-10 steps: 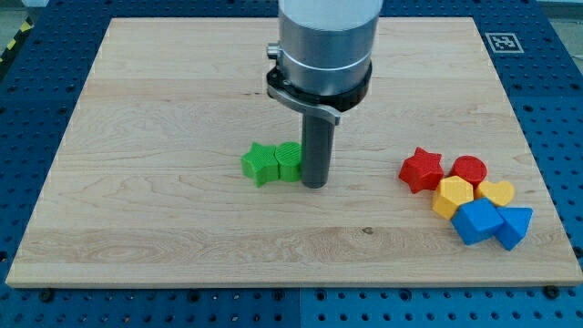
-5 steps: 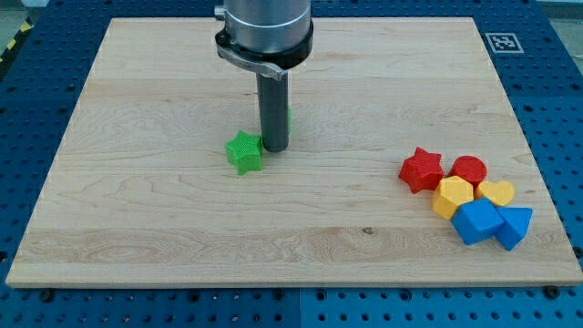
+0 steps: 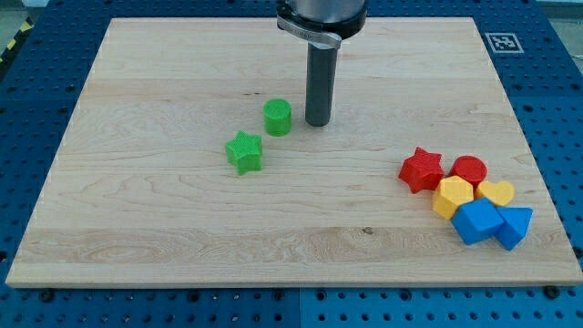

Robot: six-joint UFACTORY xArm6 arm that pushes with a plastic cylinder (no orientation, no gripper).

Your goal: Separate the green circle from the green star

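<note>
Green circle (image 3: 278,117) now apart from green star (image 3: 244,151) | my tip (image 3: 317,123) moved right of circle, touching nothing

Looks like a robotics lab bench: my pale wooden board (image 3: 182,228) sits on a blue perforated metal table (image 3: 27,109), w/ a black-and-white printed fiducial marker (image 3: 500,42) at board's top-right corner.

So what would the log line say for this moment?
green circle block apart from green star block | my tip right of circle | task: separated
</note>
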